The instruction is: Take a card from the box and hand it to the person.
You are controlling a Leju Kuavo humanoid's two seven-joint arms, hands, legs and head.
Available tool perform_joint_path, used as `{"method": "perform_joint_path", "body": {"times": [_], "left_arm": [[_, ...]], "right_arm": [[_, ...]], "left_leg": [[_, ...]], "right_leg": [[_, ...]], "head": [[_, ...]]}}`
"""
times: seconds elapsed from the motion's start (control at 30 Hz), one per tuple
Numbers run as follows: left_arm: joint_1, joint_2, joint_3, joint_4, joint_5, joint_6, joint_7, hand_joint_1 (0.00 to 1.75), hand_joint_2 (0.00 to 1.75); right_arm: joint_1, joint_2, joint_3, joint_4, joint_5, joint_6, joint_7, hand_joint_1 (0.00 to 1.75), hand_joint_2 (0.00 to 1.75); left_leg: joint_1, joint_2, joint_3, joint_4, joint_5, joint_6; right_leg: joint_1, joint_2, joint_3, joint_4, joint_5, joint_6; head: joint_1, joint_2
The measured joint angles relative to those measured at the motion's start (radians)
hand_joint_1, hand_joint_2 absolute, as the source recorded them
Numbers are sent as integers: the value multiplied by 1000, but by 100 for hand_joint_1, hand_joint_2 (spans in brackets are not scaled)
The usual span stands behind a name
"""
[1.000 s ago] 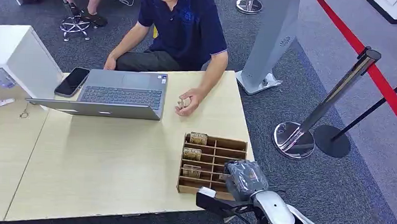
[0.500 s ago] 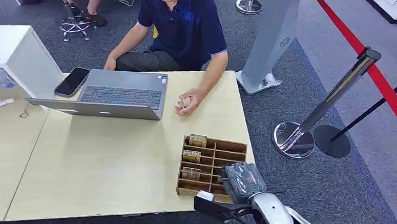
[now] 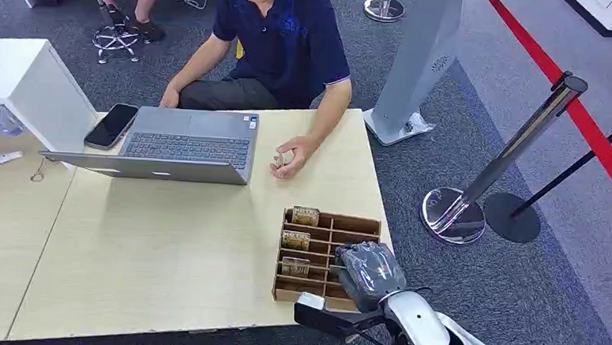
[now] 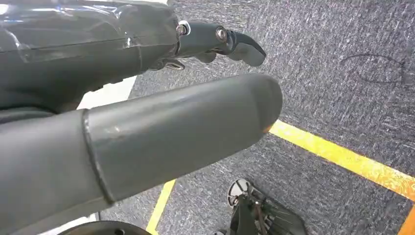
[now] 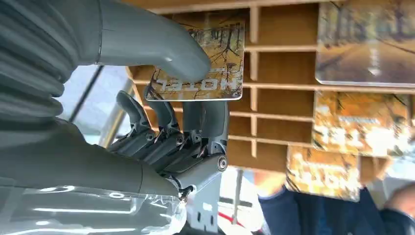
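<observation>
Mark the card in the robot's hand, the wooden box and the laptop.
card (image 5: 205, 73), right wrist view, on its printed face.
wooden box (image 3: 357, 223), head view, on a far empty slot.
laptop (image 3: 185, 146), head view, on its keyboard.

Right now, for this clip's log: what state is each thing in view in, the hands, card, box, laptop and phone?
right hand: over the box, pinching a card between thumb and finger
card: held, partly risen out of its slot
box: on the table, other cards standing in its left slots
left hand: hanging over the floor, holding nothing
laptop: open
phone: screen dark, lying beside the laptop
person's hand: resting on the table
</observation>
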Motion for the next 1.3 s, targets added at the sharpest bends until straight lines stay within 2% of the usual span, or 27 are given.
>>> {"method": "perform_joint_path", "body": {"times": [0.63, 1.1, 1.3], "left_arm": [[0, 0, -1, 0, -14, -13, 0, 0, 0], [-1, -1, -9, 0, -43, -18, 1, 0, 0], [-2, -2, -26, 0, -63, -21, 0, 0, 0]], "right_arm": [[-56, 49, -62, -32, 68, -8, -72, 148, 175], [-137, 158, -101, -19, 78, -137, -158, 145, 175], [-206, 219, -110, 56, 50, -217, -179, 145, 175]], "left_leg": [[0, 0, 0, 0, 0, 0], [0, 0, 0, 0, 0, 0], [0, -1, -1, 0, 0, 0]], "right_leg": [[0, 0, 0, 0, 0, 0], [0, 0, 0, 0, 0, 0], [0, -1, 0, 0, 0, 0]], "head": [[0, 0], [0, 0], [0, 0]]}}
